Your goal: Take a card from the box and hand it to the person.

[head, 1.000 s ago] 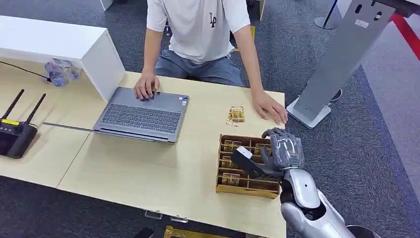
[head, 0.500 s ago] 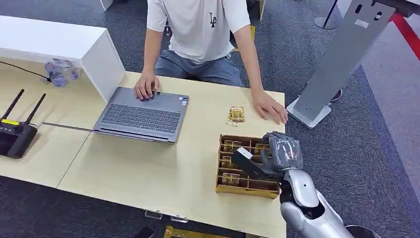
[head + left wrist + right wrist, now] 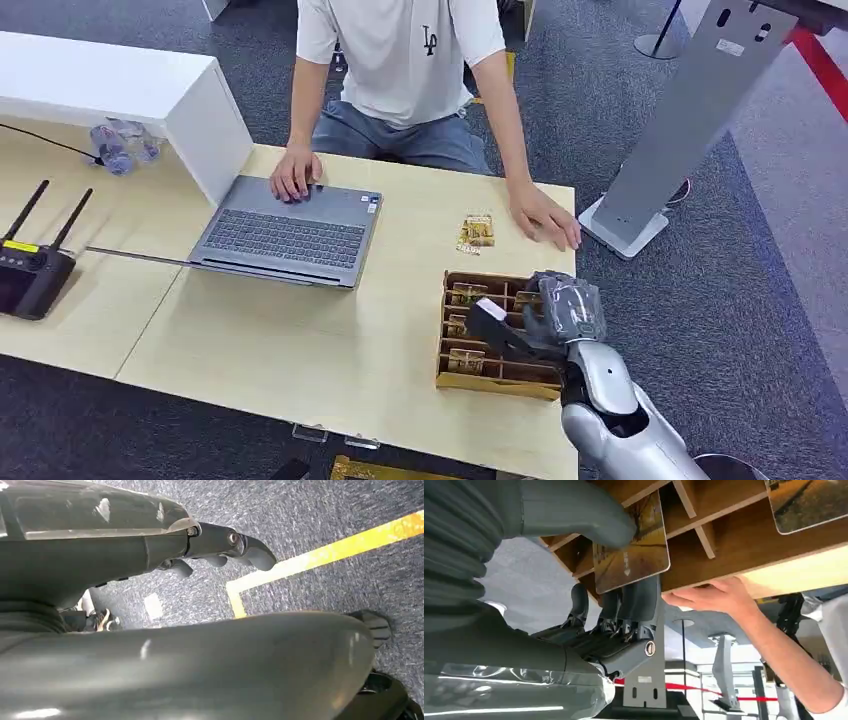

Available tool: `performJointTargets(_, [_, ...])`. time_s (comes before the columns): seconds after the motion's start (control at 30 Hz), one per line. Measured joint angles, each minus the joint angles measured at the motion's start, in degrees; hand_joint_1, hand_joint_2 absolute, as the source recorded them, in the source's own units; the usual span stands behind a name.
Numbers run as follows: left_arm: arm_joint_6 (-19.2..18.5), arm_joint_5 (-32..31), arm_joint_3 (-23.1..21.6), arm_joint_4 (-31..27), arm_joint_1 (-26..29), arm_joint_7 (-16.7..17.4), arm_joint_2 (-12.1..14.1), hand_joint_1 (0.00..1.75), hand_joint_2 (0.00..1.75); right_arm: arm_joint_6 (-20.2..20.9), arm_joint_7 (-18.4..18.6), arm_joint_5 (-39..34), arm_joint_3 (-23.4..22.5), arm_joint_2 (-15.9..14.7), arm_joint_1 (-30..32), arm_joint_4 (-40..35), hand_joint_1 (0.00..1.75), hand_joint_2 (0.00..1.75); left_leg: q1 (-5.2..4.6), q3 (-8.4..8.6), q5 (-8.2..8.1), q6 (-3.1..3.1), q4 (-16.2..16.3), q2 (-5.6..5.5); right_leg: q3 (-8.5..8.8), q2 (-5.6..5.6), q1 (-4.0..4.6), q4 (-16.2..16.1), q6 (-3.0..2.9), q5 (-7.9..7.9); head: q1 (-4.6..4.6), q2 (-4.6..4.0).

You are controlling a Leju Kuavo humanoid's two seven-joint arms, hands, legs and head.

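On the pale wooden table, a grey laptop lies toward the far edge and a brown, slotted cardboard box stands by the near right corner. A glossy yellow-brown card with rounded corners is in the box, pinched between the thick grey thumb and dark fingers of the right hand. The left hand hangs over speckled carpet, fingers curled, holding nothing.

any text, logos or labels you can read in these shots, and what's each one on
"LA": dark interlocked-letter logo on the chest of the person's white t-shirt.
Card pinched in the right hand: pale print, too blurred to read.
Loose cards on the table: print too small to read.
Laptop: stickers too small to read.
Black router: yellow label too small to read.
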Motion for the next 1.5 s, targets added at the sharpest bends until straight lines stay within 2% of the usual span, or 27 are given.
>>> performJointTargets(0.1, [0.0,0.0,0.0,0.0,0.0,0.0,0.0,0.0,0.0,-0.1,0.0,-0.1,0.1,0.2,-0.1,0.5,0.87,1.75,0.0,0.01,0.0,0.0,0.0,0.0,0.0,0.0,0.0,0.0,0.0,0.0,0.0,0.0])
performJointTargets(0.13, [0.0,0.0,0.0,0.0,0.0,0.0,0.0,0.0,0.0,-0.1,-0.1,-0.2,0.1,0.2,-0.1,0.6,0.94,1.75,0.0,0.01,0.0,0.0,0.0,0.0,0.01,0.0,0.0,0.0,0.0,0.0,0.0,0.0])
performJointTargets(0.17, [0.0,0.0,0.0,0.0,0.0,0.0,0.0,0.0,0.0,-0.1,-0.1,-0.3,0.1,0.2,-0.2,0.7,1.12,1.75,0.0,0.02,0.0,0.0,0.0,0.0,0.01,0.0,0.0,0.0,0.0,0.0,0.0,0.0])
performJointTargets(0.2, [0.0,0.0,0.0,0.0,0.0,0.0,0.0,0.0,0.0,-0.2,-0.1,-0.5,0.1,0.2,-0.2,0.8,1.12,1.75,0.0,0.02,0.0,0.0,0.0,0.0,0.01,0.0,0.0,0.0,0.0,0.0,0.0,0.0])
performJointTargets(0.23, [0.0,0.0,0.0,0.0,0.0,0.0,0.0,0.0,0.0,-0.2,-0.1,-0.5,0.1,0.2,-0.2,0.9,1.36,1.75,0.0,0.02,0.0,0.0,0.0,0.0,0.01,0.0,0.0,0.0,0.0,0.0,0.0,0.0])
performJointTargets(0.27, [0.0,0.0,0.0,0.0,0.0,0.0,0.0,0.0,0.0,-0.2,-0.1,-0.6,0.1,0.2,-0.3,1.0,1.43,1.75,0.0,0.02,0.0,0.0,0.0,0.0,0.02,0.0,0.0,0.0,0.0,0.0,0.02,0.0])
performJointTargets(0.4, [-0.3,-0.4,0.0,0.0,0.0,0.0,0.0,0.0,0.0,-0.3,-0.1,-0.6,0.1,0.2,-0.6,1.3,1.48,1.75,0.0,0.03,0.01,0.0,0.0,0.0,0.02,0.0,0.0,0.0,0.0,0.0,0.02,0.0])
performJointTargets(0.43, [-0.5,-0.5,0.0,0.0,0.0,0.0,0.0,0.0,1.75,-0.4,-0.1,-0.6,0.1,0.2,-0.6,1.3,1.55,1.75,0.0,0.03,0.01,0.0,0.0,0.0,0.02,0.0,0.0,0.0,0.0,0.0,0.0,0.0])
performJointTargets(0.6, [-4.7,-0.7,0.0,0.0,0.0,-2.7,0.3,0.0,1.75,-0.4,0.0,-0.1,0.1,0.2,-0.6,1.2,1.71,1.75,0.0,0.03,0.0,0.0,0.0,0.0,0.02,0.0,0.0,0.0,0.0,0.0,0.0,0.0])
performJointTargets(0.63, [-5.0,-0.7,0.0,0.0,0.0,-3.0,0.5,0.0,0.0,-0.4,0.0,0.0,0.1,0.2,-0.6,1.2,1.71,1.75,0.0,0.03,0.0,0.0,0.0,0.0,0.02,0.0,0.0,0.0,0.0,0.0,0.0,0.0])
performJointTargets(1.1, [-5.6,-0.5,0.2,0.0,0.1,-3.8,1.1,0.0,0.0,-0.4,0.0,1.2,-0.2,0.1,-0.5,-0.5,1.71,1.75,0.0,0.03,0.01,0.0,0.0,0.0,0.02,0.01,0.0,0.0,0.0,0.0,0.0,0.0])
performJointTargets(1.37, [-5.6,-0.4,0.5,0.0,0.1,-3.7,1.1,0.0,0.0,-1.4,0.3,2.3,-1.1,-0.8,-0.7,-7.0,1.71,1.75,0.0,0.03,0.01,-0.01,0.0,0.0,0.0,0.01,0.0,0.0,0.0,0.0,0.0,0.0])
performJointTargets(1.5, [-5.5,-0.4,0.9,0.0,0.2,-3.7,1.1,0.0,0.0,-4.3,-1.8,3.5,-1.9,-1.4,-1.1,-11.5,1.71,1.75,0.0,0.03,0.01,-0.01,0.0,0.01,0.01,0.01,0.0,0.0,0.0,0.0,0.0,0.0])
